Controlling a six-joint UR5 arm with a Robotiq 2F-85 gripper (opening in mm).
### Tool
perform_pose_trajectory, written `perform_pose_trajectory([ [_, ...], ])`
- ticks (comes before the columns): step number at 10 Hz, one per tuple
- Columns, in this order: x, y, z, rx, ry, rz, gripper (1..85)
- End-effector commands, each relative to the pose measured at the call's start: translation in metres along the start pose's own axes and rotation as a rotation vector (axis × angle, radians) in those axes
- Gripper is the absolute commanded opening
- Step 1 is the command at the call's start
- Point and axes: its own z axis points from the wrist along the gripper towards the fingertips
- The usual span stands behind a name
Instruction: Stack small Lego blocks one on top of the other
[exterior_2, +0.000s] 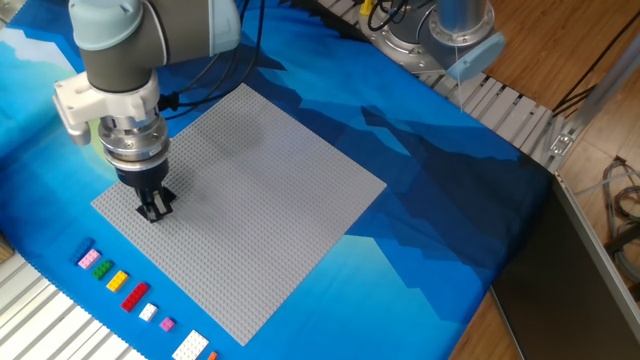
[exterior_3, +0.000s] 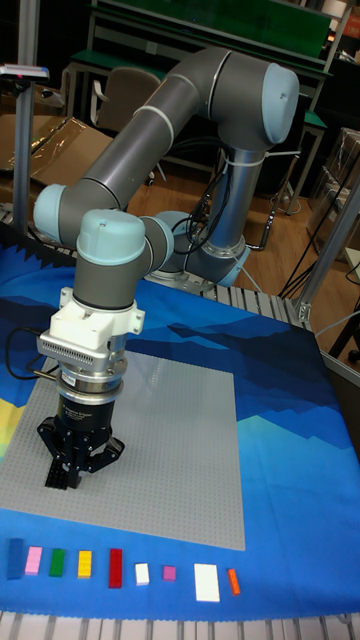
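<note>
My gripper (exterior_2: 153, 209) (exterior_3: 63, 480) stands upright on the near left corner of the grey baseplate (exterior_2: 260, 190) (exterior_3: 190, 440). Its black fingers are drawn together, tips at the plate; I cannot make out anything between them. The small Lego blocks lie in a row on the blue cloth in front of the plate: pink (exterior_2: 87, 258) (exterior_3: 34, 560), green (exterior_2: 102, 269) (exterior_3: 58, 562), yellow (exterior_2: 117, 281) (exterior_3: 84, 564), red (exterior_2: 134, 295) (exterior_3: 115, 567), small white (exterior_2: 148, 312) (exterior_3: 142, 573), purple (exterior_2: 167, 324) (exterior_3: 169, 573), larger white (exterior_2: 192, 347) (exterior_3: 207, 582) and orange (exterior_3: 232, 581).
A dark blue brick (exterior_3: 14, 558) lies at the left end of the row. A ribbed metal rail (exterior_2: 40, 320) runs along the table's front edge. My own base (exterior_2: 440, 35) stands behind the cloth.
</note>
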Motion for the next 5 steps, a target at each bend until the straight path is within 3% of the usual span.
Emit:
perform_pose_trajectory([
  [1, -0.0007, 0.0, -0.0009, -0.006, -0.002, 0.011, 1.0],
  [5, 0.0003, -0.0005, -0.0009, -0.005, -0.003, 0.012, 1.0],
])
